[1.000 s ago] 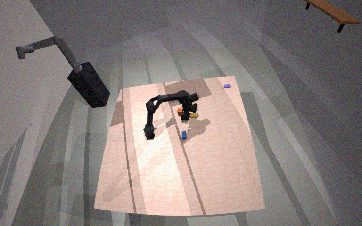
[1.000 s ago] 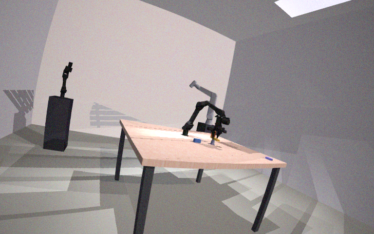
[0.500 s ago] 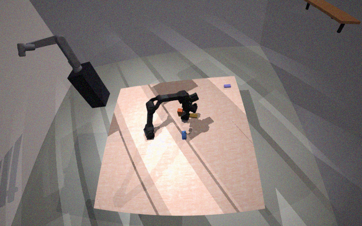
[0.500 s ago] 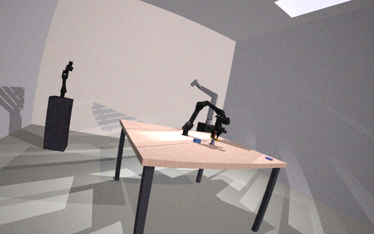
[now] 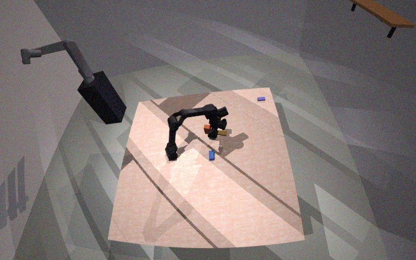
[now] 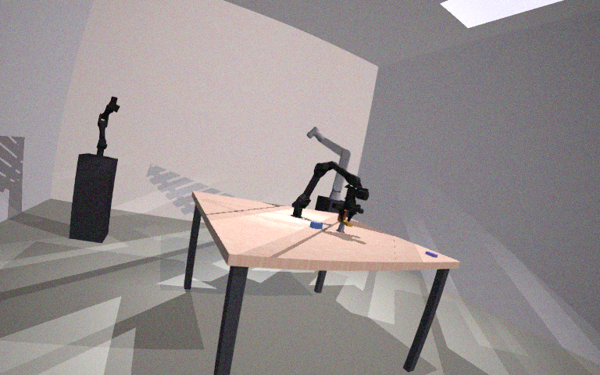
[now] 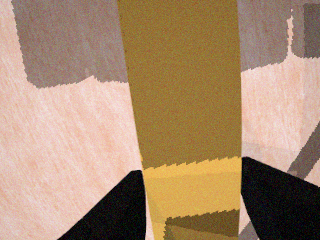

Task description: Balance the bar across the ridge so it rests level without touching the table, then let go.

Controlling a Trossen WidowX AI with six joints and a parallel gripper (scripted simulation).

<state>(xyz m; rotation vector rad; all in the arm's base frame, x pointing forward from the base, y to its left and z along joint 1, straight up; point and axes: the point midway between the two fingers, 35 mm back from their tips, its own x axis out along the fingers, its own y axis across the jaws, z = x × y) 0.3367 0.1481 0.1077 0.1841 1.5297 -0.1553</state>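
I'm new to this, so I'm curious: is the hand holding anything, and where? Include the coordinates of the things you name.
The yellow bar [image 5: 222, 133] [image 6: 348, 223] [image 7: 185, 100] lies between the hand's [image 5: 212, 135] [image 6: 344, 218] [image 7: 193, 167] fingers, at its long sides; whether they grip it cannot be told.

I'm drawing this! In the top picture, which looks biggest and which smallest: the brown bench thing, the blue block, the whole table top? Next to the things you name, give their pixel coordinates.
1. Table top [image 5: 245, 196] [image 6: 283, 238]
2. Brown bench thing [image 5: 380, 13]
3. Blue block [image 5: 211, 155] [image 6: 316, 225]
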